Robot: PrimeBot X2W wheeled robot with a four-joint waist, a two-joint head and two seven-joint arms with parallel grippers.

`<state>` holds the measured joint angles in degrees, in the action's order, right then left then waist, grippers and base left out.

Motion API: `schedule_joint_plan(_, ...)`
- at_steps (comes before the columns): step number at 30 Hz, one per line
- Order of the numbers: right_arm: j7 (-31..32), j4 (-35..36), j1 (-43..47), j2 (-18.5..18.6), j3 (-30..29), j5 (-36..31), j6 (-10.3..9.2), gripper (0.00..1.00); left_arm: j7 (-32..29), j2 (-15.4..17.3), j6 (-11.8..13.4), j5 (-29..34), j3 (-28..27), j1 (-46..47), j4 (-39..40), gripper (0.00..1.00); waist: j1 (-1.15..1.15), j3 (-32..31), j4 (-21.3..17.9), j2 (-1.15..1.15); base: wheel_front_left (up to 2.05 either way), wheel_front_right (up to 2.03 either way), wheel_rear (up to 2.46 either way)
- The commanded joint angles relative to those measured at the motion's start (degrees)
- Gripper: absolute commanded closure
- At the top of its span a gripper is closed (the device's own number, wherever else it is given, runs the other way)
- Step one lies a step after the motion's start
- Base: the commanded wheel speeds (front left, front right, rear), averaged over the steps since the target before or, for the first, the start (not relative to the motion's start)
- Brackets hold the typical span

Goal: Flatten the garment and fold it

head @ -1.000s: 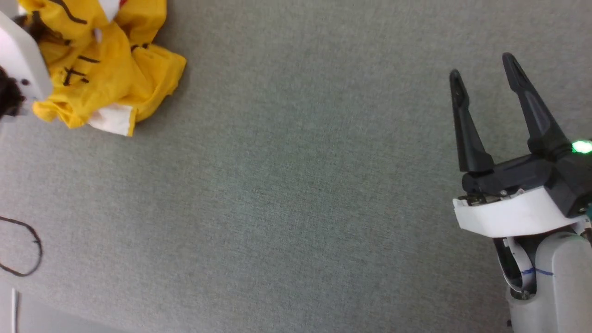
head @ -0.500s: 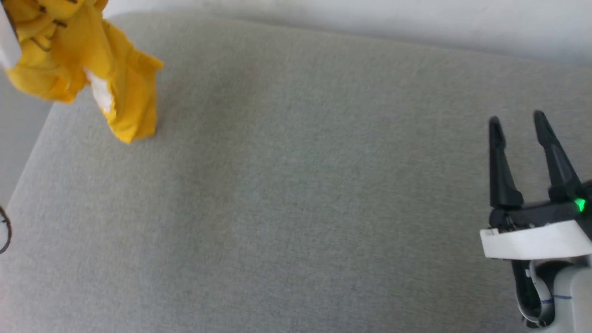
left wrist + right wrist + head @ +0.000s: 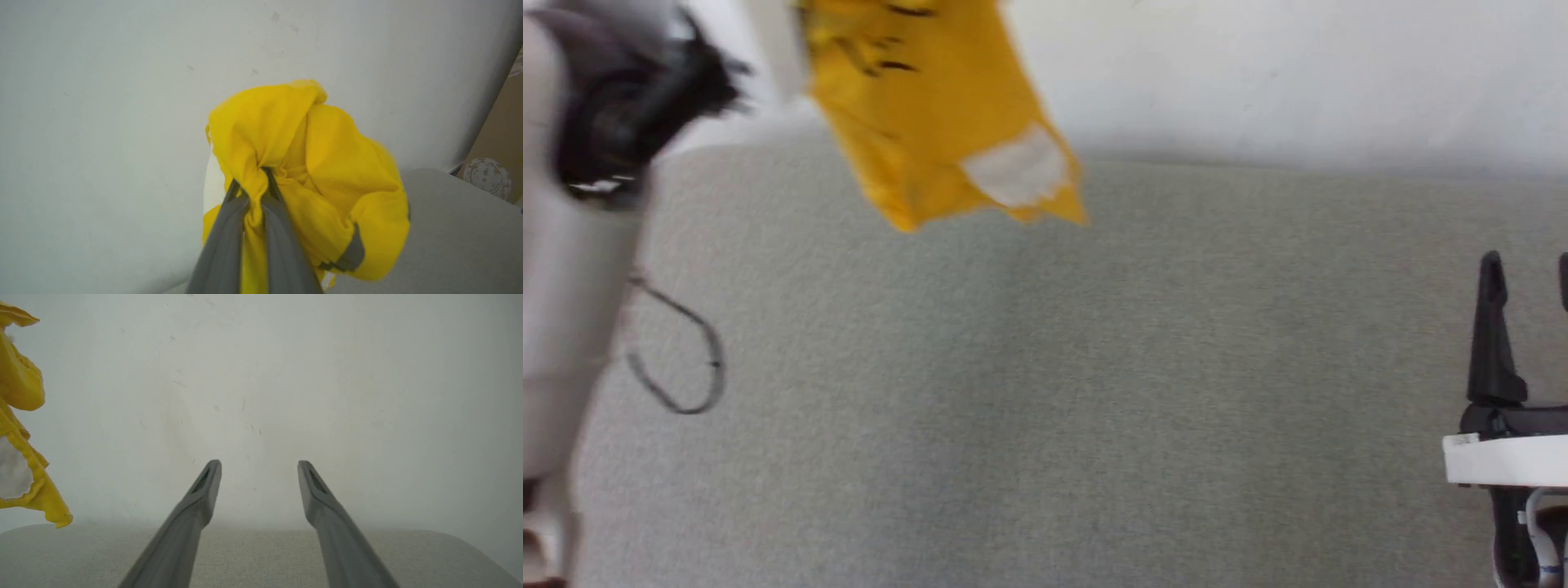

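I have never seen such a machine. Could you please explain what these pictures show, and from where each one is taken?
This is a wheeled robot with two arms. One picture looks down from a camera on its head; the other two come from cameras on its left and right wrists, looking along the fingers. The left jaws are shut on a bunched yellow T-shirt, which hangs lifted in front of a white wall. The right jaws stand open and hold nothing. Below is a grey cloth-covered surface; a thin black cable loop hangs from the left arm over its left side.
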<state>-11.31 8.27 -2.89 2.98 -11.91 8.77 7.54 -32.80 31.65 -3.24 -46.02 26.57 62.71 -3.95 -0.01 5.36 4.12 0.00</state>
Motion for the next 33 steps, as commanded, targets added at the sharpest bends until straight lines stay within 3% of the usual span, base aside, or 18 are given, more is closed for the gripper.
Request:
schedule_joint_plan(1,-0.49,0.07,0.58,-0.10,-0.59,0.51,-0.05,0.00,-0.21,-1.65,0.96,-0.49,0.73,0.79,1.36,1.00,0.01,-2.07,-2.37,0.00,0.00,0.00,0.00)
schedule_joint_plan(9,-0.47,1.71,0.16,-0.10,-3.56,0.99,-0.05,0.00,-2.12,-11.62,5.33,-1.16,7.15,-0.97,9.34,1.00,0.01,-1.63,-5.90,0.00,0.00,0.00,0.00)
schedule_joint_plan(17,-0.52,2.84,0.00,-0.10,-6.08,1.91,-0.05,0.00,0.49,-16.80,9.40,-0.22,13.14,-10.65,11.93,1.00,0.01,1.33,-8.76,0.00,0.00,0.00,0.00)
schedule_joint_plan(22,-0.92,2.39,-1.22,-0.10,-4.78,2.70,-0.05,0.00,6.74,-16.42,10.14,1.04,14.70,-19.42,5.16,1.00,0.01,3.91,-10.80,0.00,0.00,0.00,0.00)
schedule_joint_plan(27,-1.19,1.62,-1.94,-0.10,-3.63,2.91,-0.05,0.00,12.54,-14.68,8.77,3.79,17.25,-25.53,-7.19,1.00,0.01,6.01,-11.75,0.00,0.00,0.00,0.00)
schedule_joint_plan(33,-0.93,1.62,-2.48,-0.10,-2.95,2.56,-0.05,0.00,16.18,-16.70,7.44,3.27,17.88,-27.41,-18.77,1.00,0.01,7.96,-11.29,0.00,0.00,0.00,0.00)
